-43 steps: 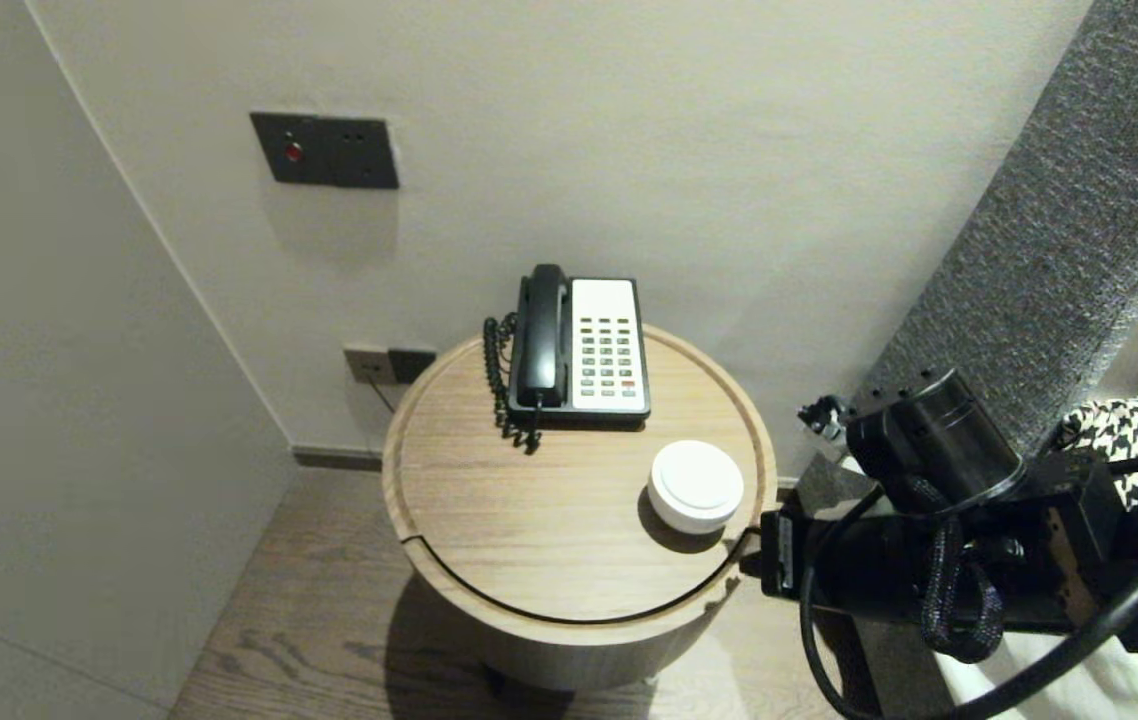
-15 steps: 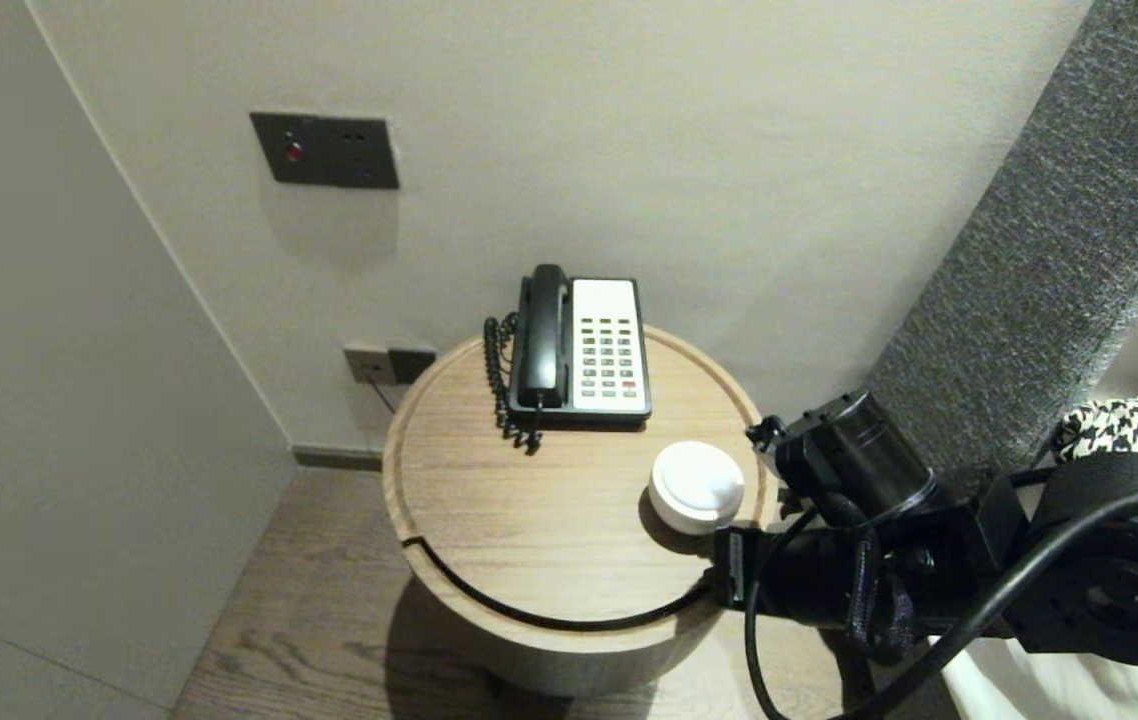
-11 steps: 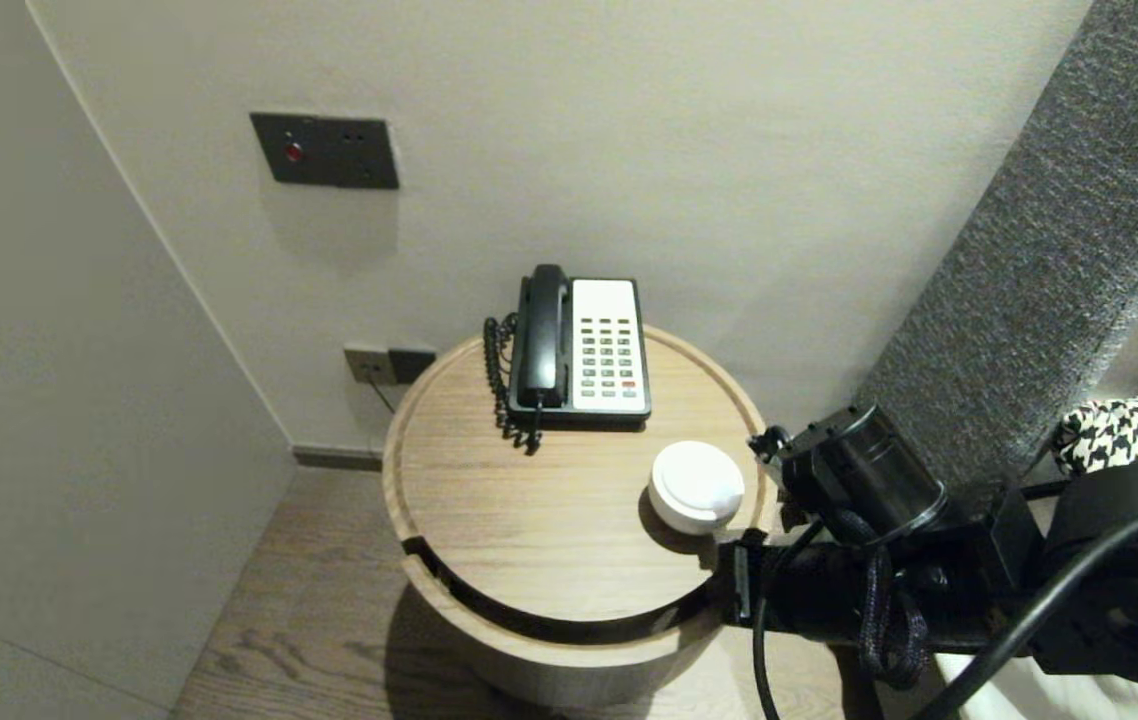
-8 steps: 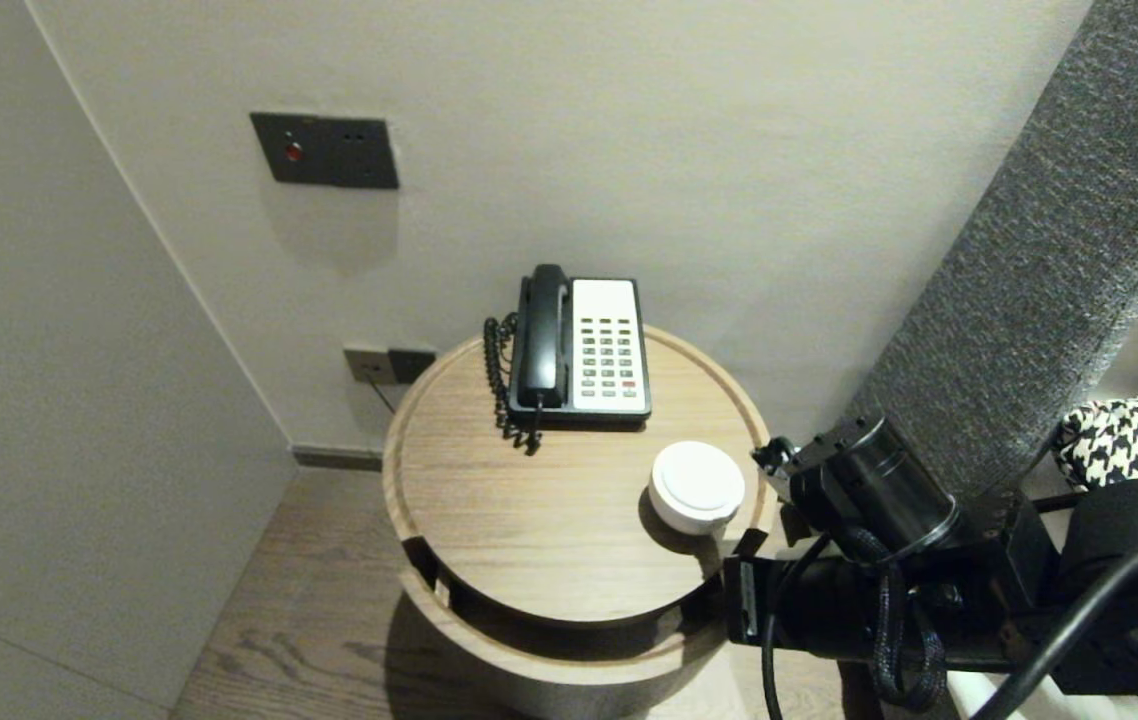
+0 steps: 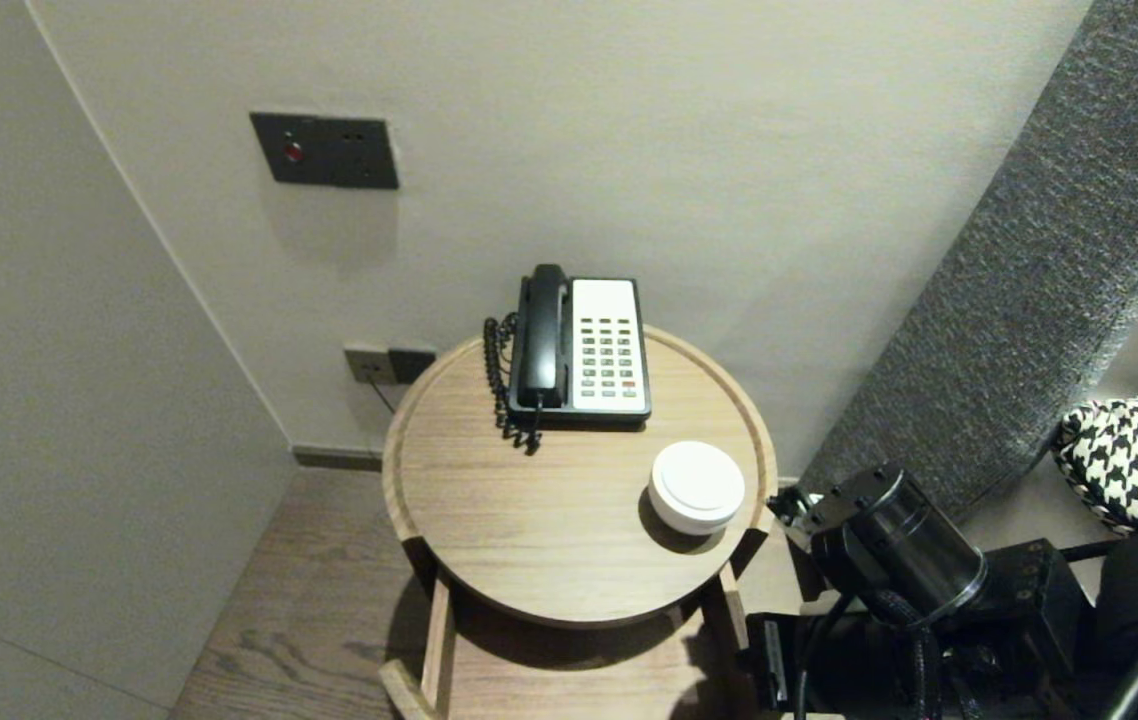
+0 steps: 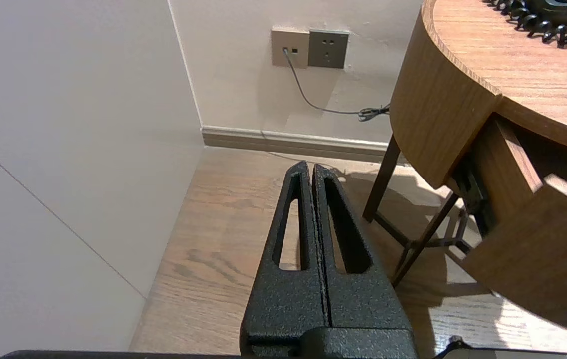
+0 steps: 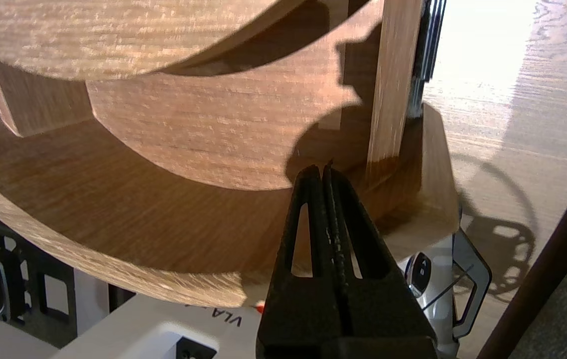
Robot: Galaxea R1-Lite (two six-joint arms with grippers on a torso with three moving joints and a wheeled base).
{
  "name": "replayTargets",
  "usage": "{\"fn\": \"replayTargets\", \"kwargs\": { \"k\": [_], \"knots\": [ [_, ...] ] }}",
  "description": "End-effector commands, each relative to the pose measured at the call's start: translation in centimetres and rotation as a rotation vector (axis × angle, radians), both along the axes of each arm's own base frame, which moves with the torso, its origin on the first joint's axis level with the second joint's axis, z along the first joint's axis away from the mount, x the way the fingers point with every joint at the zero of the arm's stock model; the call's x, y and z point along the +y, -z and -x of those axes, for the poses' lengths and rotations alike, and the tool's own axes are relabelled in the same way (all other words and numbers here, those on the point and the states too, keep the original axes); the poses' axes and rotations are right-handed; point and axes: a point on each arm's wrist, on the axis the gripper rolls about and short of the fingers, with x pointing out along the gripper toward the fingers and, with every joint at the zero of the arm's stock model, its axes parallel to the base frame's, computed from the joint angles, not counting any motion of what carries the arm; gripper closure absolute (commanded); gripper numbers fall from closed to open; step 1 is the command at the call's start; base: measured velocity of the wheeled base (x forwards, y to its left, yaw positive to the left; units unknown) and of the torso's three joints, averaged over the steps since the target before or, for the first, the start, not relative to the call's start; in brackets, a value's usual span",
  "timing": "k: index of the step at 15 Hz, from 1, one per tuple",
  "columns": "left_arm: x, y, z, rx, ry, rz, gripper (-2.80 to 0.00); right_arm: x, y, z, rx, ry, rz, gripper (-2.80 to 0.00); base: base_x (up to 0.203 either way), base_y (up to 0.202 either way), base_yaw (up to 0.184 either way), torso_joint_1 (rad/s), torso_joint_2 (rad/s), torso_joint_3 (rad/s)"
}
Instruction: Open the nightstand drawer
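Shut like a hook, the right gripper [image 7: 327, 169] dips behind the front of the open drawer [image 7: 114, 209], while the left gripper [image 6: 312, 169] idles closed beside the counter [image 5: 489, 520].

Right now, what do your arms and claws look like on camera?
Both the left claw and right claw are matte black and rough-textured, with two tapered fingers, each cut through by a long slot. The right arm is black, with a glossy cylindrical housing and black cables, one braided.

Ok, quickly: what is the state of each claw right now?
Left claw: closed, holding nothing, low beside the table.
Right claw: closed, holding nothing, tips at the open drawer.
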Motion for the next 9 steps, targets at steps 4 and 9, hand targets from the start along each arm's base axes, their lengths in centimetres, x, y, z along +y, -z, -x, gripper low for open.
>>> {"fn": "replayTargets", "kwargs": {
  "k": [4,9],
  "knots": [
    [0.0,0.0,0.0,-0.002,-0.001,0.0,0.0,-0.7,0.1,2.0,0.005,-0.03,-0.004,0.0,0.0,0.0,0.0,0.0,0.0,0.0],
    [0.0,0.1,0.0,0.0,-0.001,0.0,0.0,-1.0,0.8,3.7,0.027,-0.075,0.013,0.0,0.0,0.0,0.0,0.0,0.0,0.0]
  ]
}}
